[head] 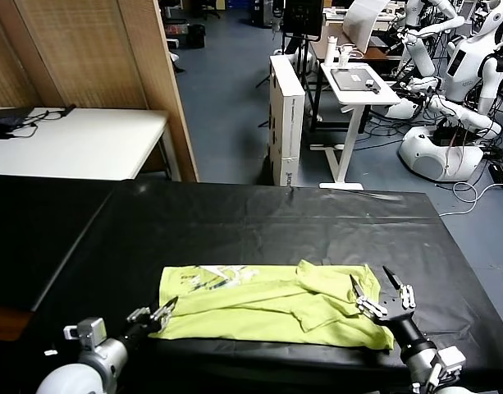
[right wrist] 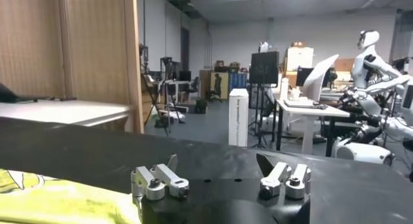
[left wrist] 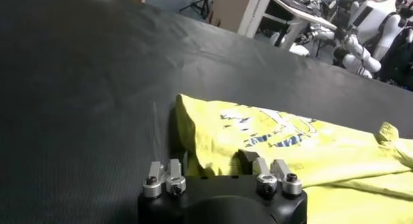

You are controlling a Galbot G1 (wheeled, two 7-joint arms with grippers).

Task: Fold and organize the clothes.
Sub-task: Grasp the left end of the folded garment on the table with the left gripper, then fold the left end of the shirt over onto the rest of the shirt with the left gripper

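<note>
The lime yellow-green T-shirt lies folded in a long strip near the front of the black table, with its white print facing up at its left end. My left gripper is low at the shirt's front left corner and open. In the left wrist view its fingers straddle the shirt's edge. My right gripper is open and empty, beside the shirt's bunched right end. The shirt shows at the side in the right wrist view, away from the right gripper.
The table's front edge runs just below the shirt. Behind the table stand a white table, a wooden partition, a tall white box, a white desk and other robots.
</note>
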